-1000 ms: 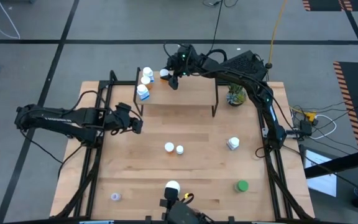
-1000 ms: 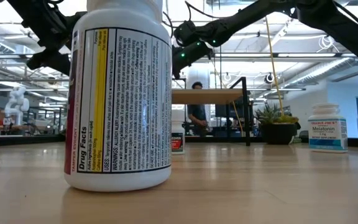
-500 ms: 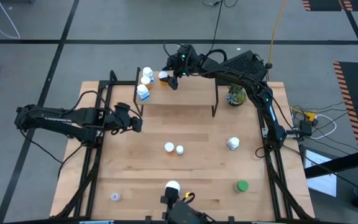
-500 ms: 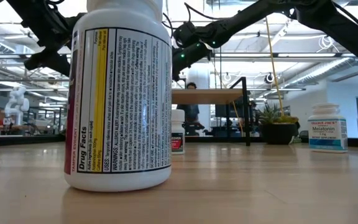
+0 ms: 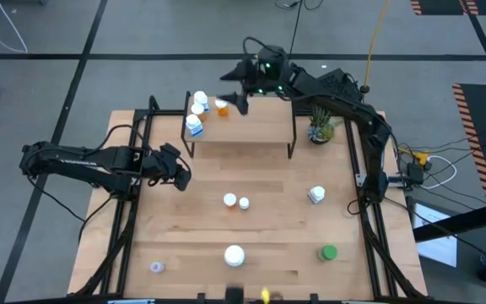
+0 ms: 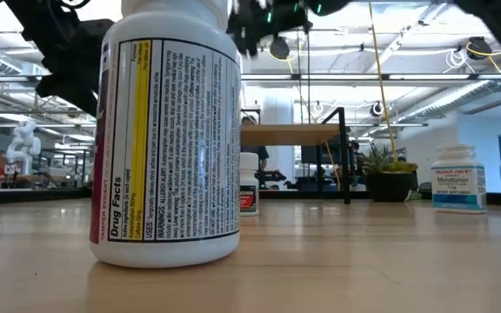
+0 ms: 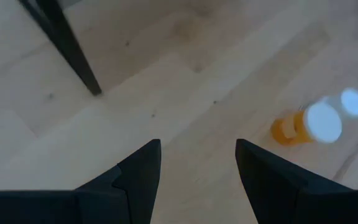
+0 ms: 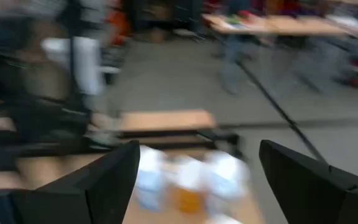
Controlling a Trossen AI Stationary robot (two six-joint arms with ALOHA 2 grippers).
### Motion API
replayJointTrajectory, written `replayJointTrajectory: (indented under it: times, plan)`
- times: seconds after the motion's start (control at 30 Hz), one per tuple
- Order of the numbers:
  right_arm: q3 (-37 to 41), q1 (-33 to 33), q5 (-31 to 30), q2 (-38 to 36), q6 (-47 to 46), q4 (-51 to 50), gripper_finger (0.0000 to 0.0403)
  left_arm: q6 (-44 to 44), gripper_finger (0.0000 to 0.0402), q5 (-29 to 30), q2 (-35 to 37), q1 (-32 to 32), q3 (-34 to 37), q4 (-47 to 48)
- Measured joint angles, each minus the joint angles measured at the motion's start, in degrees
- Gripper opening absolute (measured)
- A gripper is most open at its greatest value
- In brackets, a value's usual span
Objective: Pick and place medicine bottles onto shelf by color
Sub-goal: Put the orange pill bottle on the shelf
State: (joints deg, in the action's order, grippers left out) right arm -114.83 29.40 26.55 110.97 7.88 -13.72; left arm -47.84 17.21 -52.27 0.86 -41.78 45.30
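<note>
Four bottles now stand on the shelf [image 5: 251, 127] at its left end: two blue-and-white ones [image 5: 196, 114] and an orange one in a cluster and, just beside them, an orange bottle [image 5: 222, 106] that we saw a second ago clamped under the right end effector [image 5: 236, 89]. That end effector has since let go, its fingers spread wide and empty, and has lifted up and back from the shelf, past its far edge. In the right wrist view the shelf's bottles show between the parted fingers, blurred by the motion.

We read this as one placement finished: the orange bottle stands upright on its own, apart from the fingers, next to the group rather than among it.

Meanwhile the left end effector [image 5: 178, 173] hovers over the counter [image 5: 268, 211] by the shelf's front left leg, fingers apart with nothing between them. Its wrist view shows another orange bottle [image 7: 303, 124] standing on the wood ahead.

Six bottles remain on the counter: two small ones [image 5: 235, 201] near the middle, a white one [image 5: 315, 195] to the right, a green-capped one [image 5: 329, 252], a large white-capped one [image 5: 234, 254] at the near edge, and a pale purple one [image 5: 157, 268] at the near left. Sorting, we judge, is under halfway.
</note>
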Motion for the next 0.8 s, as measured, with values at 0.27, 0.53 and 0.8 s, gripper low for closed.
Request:
replayJointTrajectory:
  times: [0.27,0.53,0.8]
  plan:
    - [-0.07,-16.44,-1.31,-5.37,6.69,-15.40,0.0327,1.58,0.0209,-0.02,0.04,0.22,0.00,-0.07]
    - [8.48,-29.83,-17.97,-4.63,0.29,-14.55,0.0327,4.17,0.0209,-0.04,-0.08,4.12,0.00,-2.84]
    - [28.07,-34.47,-24.88,-4.54,-12.52,1.70,0.0327,4.43,0.0209,0.88,-3.90,7.14,0.05,-4.11]
